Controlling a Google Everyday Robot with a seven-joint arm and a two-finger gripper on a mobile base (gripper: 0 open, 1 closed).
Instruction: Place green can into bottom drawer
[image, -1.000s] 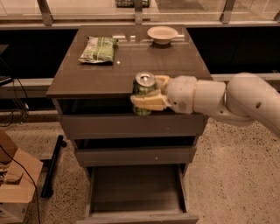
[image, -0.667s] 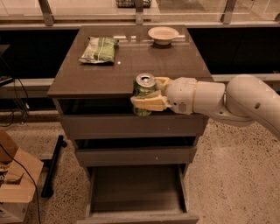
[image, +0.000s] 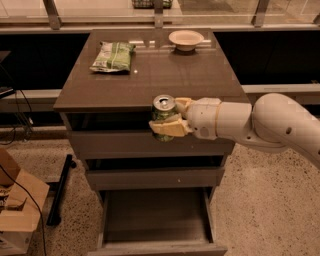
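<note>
Change: slight drop of hand (image: 166, 120) and green can (image: 163, 114) versus a second ago; no other shift.
Hand: clamped on the green can, one finger across the near side, the other behind it; reaching in from the right on the white arm (image: 280, 125).
Can location: in the air, just off the front edge of the surface (image: 165, 75), about level with the surface top, well above the bottom drawer (image: 155, 215).
Why held so: side grip around the mid-body, probably to keep the base free for setting down flat.
Why placed so: already clear of the edge but not yet over the open tray, so likely a move further forward before the descent.
Axis: long axis vertical, silver top and pull tab up, base down; no visible tilt.
Drawer: pulled out, bare inside.
Progress: picked up, not yet lowered in.
Others: snack bag (image: 113, 56) and bowl (image: 185, 38) far back on the surface, well apart from the can.
</note>
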